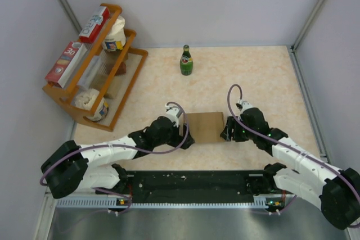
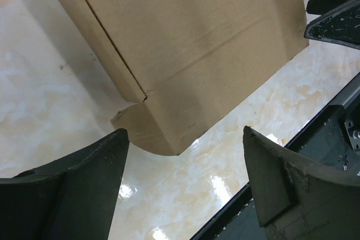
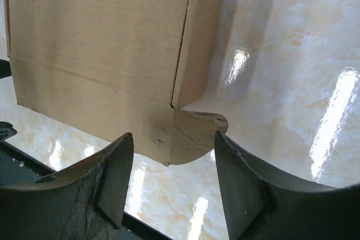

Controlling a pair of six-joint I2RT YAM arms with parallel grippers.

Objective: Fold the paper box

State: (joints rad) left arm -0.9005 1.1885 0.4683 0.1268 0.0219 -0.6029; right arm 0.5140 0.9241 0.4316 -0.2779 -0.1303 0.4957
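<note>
The paper box [image 1: 204,127] is a plain brown cardboard carton lying closed and flat on the table between the two arms. My left gripper [image 1: 184,137] is open at its left near corner; in the left wrist view the box [image 2: 185,43] lies just beyond my gripper [image 2: 185,139], with a rounded tab sticking out at its corner. My right gripper [image 1: 227,130] is open at the box's right near corner. In the right wrist view the box [image 3: 101,43] and its rounded tab [image 3: 199,130] lie just ahead of my gripper [image 3: 171,141], the tab reaching between the fingertips without being clamped.
A green glass bottle [image 1: 186,60] stands at the back of the table. A wooden rack [image 1: 95,71] with red-and-white printed boxes and bagged items stands at the back left. A black rail [image 1: 191,182] runs along the near edge. Grey walls enclose the table.
</note>
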